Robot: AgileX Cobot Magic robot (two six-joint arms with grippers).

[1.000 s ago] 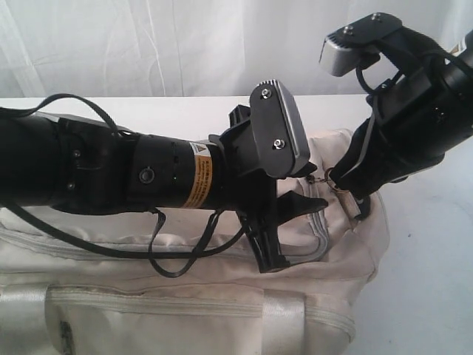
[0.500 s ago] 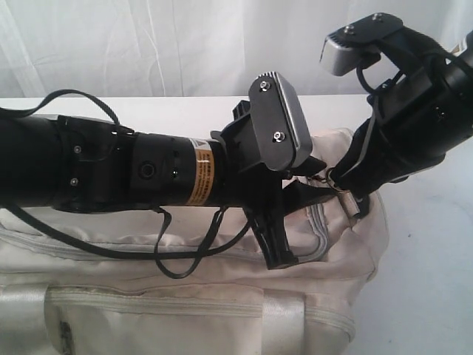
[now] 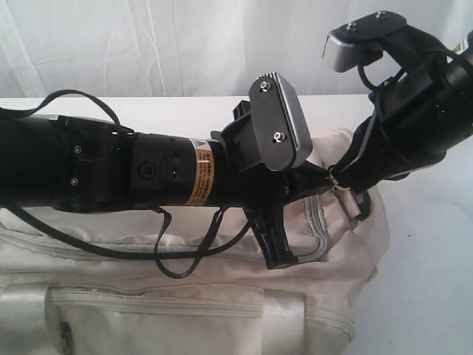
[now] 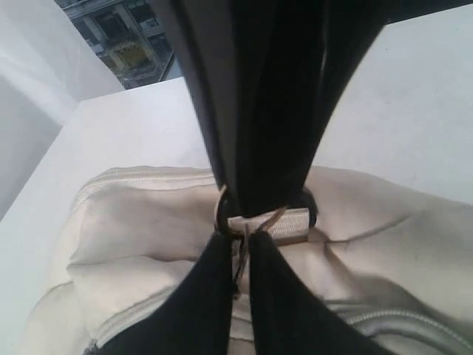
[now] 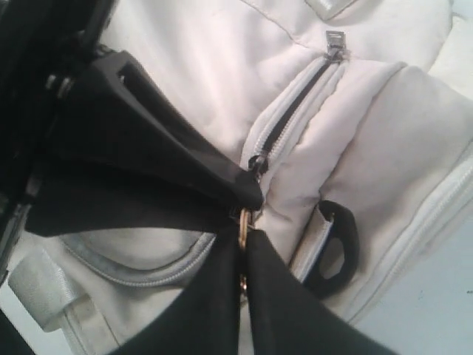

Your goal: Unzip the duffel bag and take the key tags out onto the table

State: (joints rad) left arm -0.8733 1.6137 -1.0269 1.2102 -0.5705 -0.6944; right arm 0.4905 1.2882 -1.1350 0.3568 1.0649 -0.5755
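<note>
The cream duffel bag (image 3: 185, 296) lies on the white table (image 3: 429, 281), its grey zipper (image 5: 295, 111) partly parted. My left gripper (image 3: 324, 180) reaches across to the bag's right end. In the left wrist view it (image 4: 240, 244) is closing on a thin brass ring just below a webbing loop (image 4: 277, 225). My right gripper (image 3: 341, 181) meets it there, shut on the brass ring (image 5: 244, 222) at the zipper's end. The left fingertip (image 5: 247, 194) touches that same spot. The key tags are hidden.
A black D-ring (image 5: 336, 251) hangs on the bag's end beside the right fingers. A carry strap (image 3: 284, 318) crosses the bag's near side. A loose black cable (image 3: 177, 259) droops from the left arm over the bag. A white curtain (image 3: 185, 44) stands behind.
My left gripper has stayed in place and is closing on the ring at my right gripper. The right gripper has barely moved.
</note>
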